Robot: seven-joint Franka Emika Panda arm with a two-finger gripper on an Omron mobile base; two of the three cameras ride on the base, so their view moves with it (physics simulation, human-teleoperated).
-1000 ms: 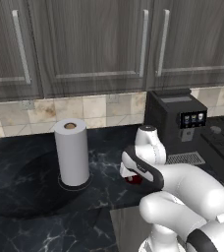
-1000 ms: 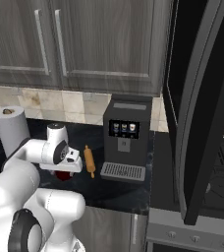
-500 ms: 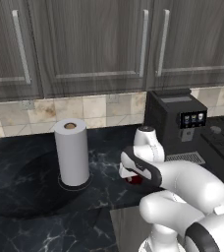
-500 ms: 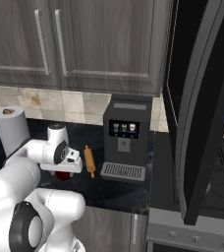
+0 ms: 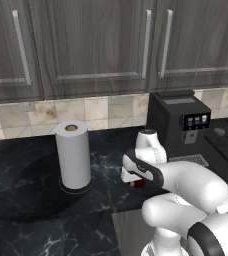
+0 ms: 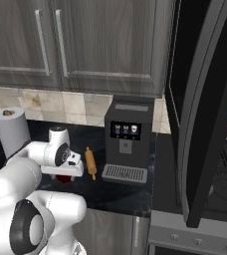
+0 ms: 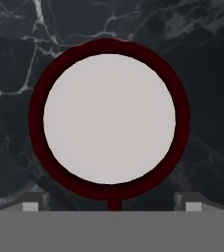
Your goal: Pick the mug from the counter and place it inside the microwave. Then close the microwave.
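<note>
Mug [image 7: 109, 118] fills centre of my hand view, seen from above, upright on black counter [image 7: 207, 74]; jaws spread wide either side, pinching nothing.

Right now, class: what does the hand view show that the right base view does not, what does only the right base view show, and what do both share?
Hand view alone: the mug's full round dark red rim and white inside, seen straight down, with the open gripper's tips either side of it. Right base view alone: the coffee machine, rolling pin, paper towel roll, cabinets and the microwave's open door. Both share the mug, a red sliver under the hand in the base view, and the black counter.
</note>
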